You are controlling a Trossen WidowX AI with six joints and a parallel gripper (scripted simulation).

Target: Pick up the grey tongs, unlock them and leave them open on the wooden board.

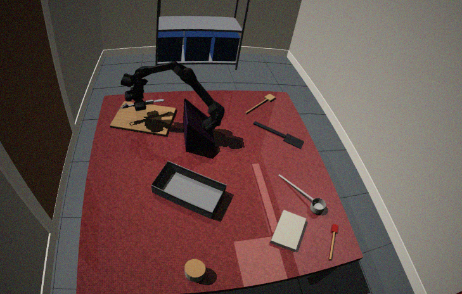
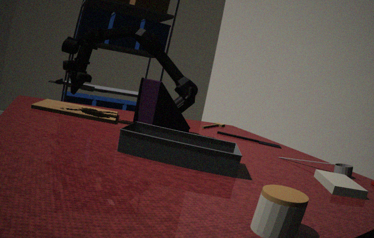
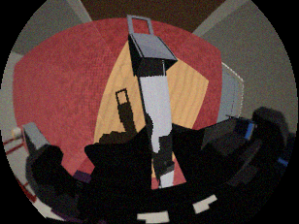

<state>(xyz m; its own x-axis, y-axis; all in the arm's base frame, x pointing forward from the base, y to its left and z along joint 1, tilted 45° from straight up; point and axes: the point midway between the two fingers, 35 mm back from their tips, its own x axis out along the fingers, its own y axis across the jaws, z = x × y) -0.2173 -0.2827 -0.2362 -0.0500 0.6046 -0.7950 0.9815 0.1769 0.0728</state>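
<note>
My gripper [image 1: 135, 102] [image 2: 78, 84] is shut on the grey tongs [image 1: 157, 100] [image 2: 56, 81] [image 3: 156, 98], gripping them partway along their length. The tongs are roughly level in the air, with a gap between them and the wooden board [image 1: 123, 122] [image 2: 49, 104] [image 3: 191, 86] below. In the wrist view their arms lie close together as one narrow bar, with a wire loop at the far end. Their shadow falls on the board. The fingers hide part of the tongs; the lock cannot be made out. The roasting tin [image 1: 181, 199] [image 2: 176, 153] is empty.
A dark purple wedge block [image 1: 198, 135] [image 2: 150, 101] stands between the board and the arm's base. A black spatula [image 1: 293, 140], a wooden utensil [image 1: 269, 97], a ladle [image 1: 317, 206], a white block [image 1: 289, 230], a red-headed utensil [image 1: 334, 229] and a lidded jar [image 1: 194, 269] [image 2: 279, 213] lie farther off.
</note>
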